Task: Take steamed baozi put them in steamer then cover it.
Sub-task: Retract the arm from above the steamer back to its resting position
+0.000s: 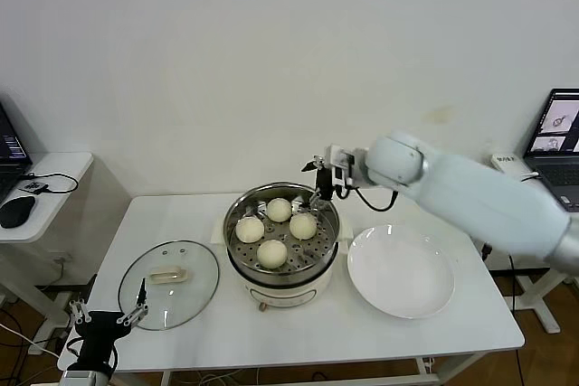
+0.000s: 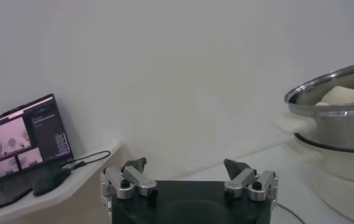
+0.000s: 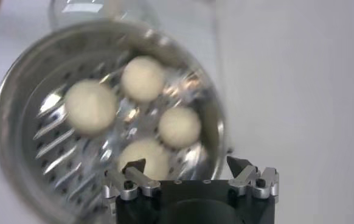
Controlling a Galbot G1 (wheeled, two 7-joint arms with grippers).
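- Steel steamer (image 1: pixel 281 243) sits mid-table; all four baozi (image 1: pixel 271 252) lie on its perforated tray, none left on the white plate (image 1: pixel 401 270) just right of the steamer.
- Right gripper (image 1: pixel 322 181) hangs over the steamer's far right rim, jaws spread, holding nothing. Risk: pulling back low, a finger could clip the rim or the nearest bun and shove the pot.
- Glass cover (image 1: pixel 168 284) lies flat on the table left of the steamer, handle up, steamer not yet covered.
- Left gripper (image 1: pixel 110 318) waits at the near table edge, left of the steamer and beside the cover, jaws open and empty.
- Risk: the flat handle offers little purchase; an off-centre pinch could tilt or drop the glass.
- Risk: lowered askew, the cover may ride on the rim or press a bun.
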